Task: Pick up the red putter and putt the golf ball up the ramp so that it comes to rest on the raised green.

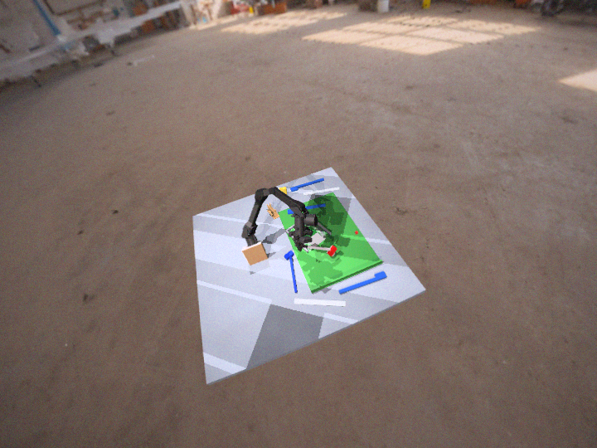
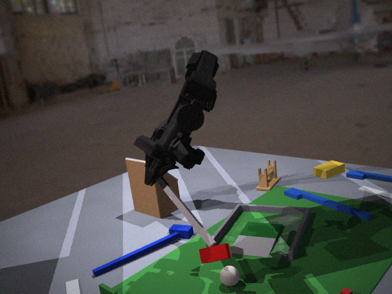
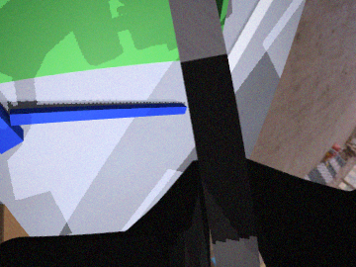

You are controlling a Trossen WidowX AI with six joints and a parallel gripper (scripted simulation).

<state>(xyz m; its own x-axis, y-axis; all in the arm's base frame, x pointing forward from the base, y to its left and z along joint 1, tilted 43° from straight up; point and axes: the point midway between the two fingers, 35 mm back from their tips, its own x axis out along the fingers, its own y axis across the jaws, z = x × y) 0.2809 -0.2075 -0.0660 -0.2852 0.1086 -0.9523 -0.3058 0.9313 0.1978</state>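
My gripper (image 1: 300,246) (image 2: 153,180) is shut on the red putter's grip. The putter's grey shaft (image 2: 186,210) (image 3: 200,22) slants down from the fingers to its red head (image 1: 332,250) (image 2: 215,253). The white golf ball (image 2: 230,275) sits on the green mat (image 1: 323,275) (image 2: 163,274), just on the camera side of the head in the exterior view, with a visible gap in the picture. The ball does not show in the top view. The pale ramp (image 2: 253,245) leads to the dark raised green (image 2: 263,229), inside grey walls (image 2: 298,233). The head's exact height is unclear.
A blue club (image 1: 293,274) (image 2: 140,251) (image 3: 99,116) lies beside the mat; more blue bars lie around. A wooden block (image 1: 254,254) (image 2: 144,193) stands by the arm base. A wooden rack (image 1: 272,211) (image 2: 268,183) and yellow block (image 1: 283,189) (image 2: 328,169) stand at the far side.
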